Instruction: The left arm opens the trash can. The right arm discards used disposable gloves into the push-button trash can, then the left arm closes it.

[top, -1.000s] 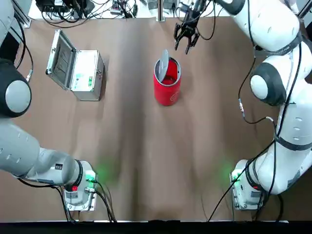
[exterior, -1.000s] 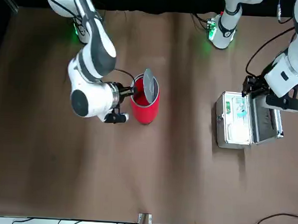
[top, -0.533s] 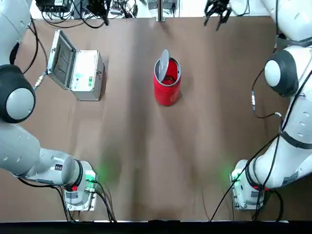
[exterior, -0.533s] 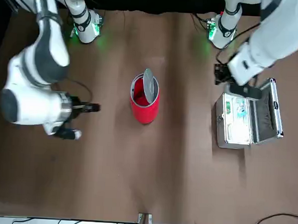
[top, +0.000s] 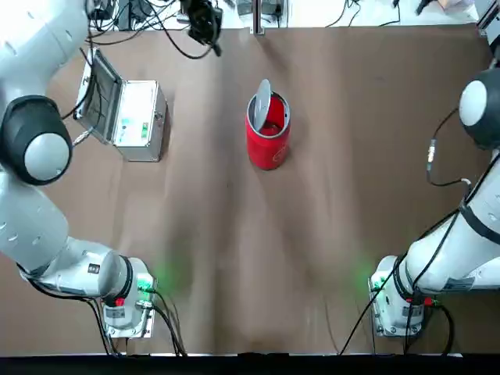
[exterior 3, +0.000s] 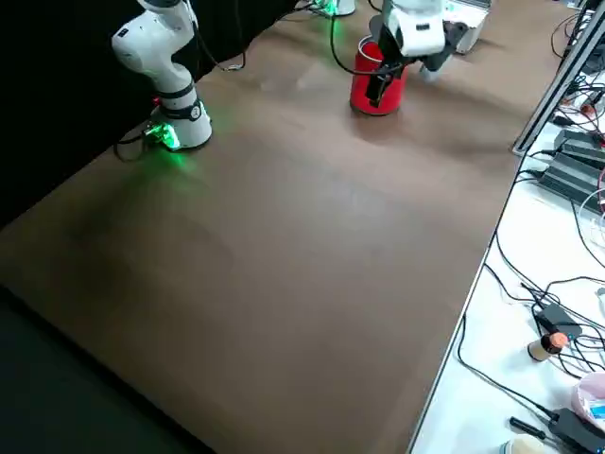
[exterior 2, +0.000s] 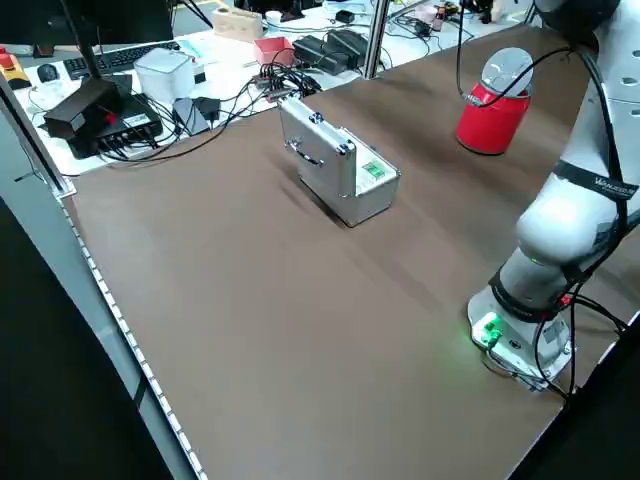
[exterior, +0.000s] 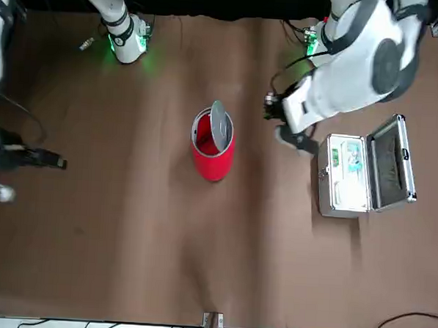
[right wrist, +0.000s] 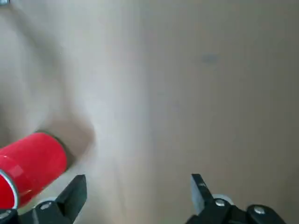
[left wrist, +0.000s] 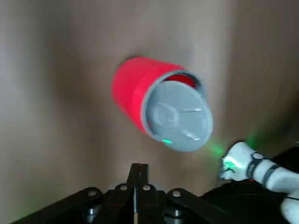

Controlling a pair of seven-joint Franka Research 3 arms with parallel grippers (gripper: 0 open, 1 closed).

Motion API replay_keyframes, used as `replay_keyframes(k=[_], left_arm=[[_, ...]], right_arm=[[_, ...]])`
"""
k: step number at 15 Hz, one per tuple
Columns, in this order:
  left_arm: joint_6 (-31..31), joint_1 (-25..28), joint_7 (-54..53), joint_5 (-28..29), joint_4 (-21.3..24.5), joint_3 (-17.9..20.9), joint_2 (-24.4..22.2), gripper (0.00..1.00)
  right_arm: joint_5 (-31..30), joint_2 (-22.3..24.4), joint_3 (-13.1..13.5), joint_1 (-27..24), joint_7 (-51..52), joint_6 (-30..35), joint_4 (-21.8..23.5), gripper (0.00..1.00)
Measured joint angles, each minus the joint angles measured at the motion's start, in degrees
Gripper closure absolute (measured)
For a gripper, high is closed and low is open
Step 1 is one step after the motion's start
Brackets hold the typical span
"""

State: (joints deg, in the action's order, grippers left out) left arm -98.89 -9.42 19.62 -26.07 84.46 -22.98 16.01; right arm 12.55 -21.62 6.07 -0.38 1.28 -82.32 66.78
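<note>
Here, the left gripper [left wrist: 138,173], jaws pressed together, is hovering near the tabletop's [top: 312,195] far edge; the trash can [top: 268,133] is standing mid-table, lid [top: 262,99] tipped up; the right gripper [right wrist: 135,186] is hanging wide-jawed, holding nothing.

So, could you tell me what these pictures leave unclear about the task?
Disposable gloves: seen in no view; in the top view the raised lid screens part of the trash can's inside.
Right gripper: beyond the top view's edge.
Silver case contents: too small, front view.
</note>
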Motion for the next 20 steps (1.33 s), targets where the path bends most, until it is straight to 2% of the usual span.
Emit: replay_keyframes(k=[5,8,11,16,20], left_arm=[[-12.33,-7.14,8.31,-0.53,0.0,-0.68,4.08,0.99],[-14.79,-10.32,12.27,0.31,0.04,-0.61,6.23,0.99],[-15.14,-12.85,17.68,5.4,0.05,-0.63,7.99,0.99],[-17.51,-14.42,20.04,8.08,0.04,-0.62,9.37,0.99],[-19.85,-16.35,22.75,10.63,0.04,-0.59,11.46,0.99]], right_arm=[[-6.14,9.11,-0.71,-0.81,1.47,0.68,0.47,0.02],[-6.15,15.47,-1.08,-0.59,0.91,-3.09,7.41,0.02],[-6.65,20.23,-1.43,-0.54,0.3,-6.25,15.62,0.02],[-7.04,21.7,-1.78,-0.41,0.29,-2.66,16.84,0.02],[-11.94,21.83,-2.34,1.36,1.52,-1.24,17.11,0.02]])
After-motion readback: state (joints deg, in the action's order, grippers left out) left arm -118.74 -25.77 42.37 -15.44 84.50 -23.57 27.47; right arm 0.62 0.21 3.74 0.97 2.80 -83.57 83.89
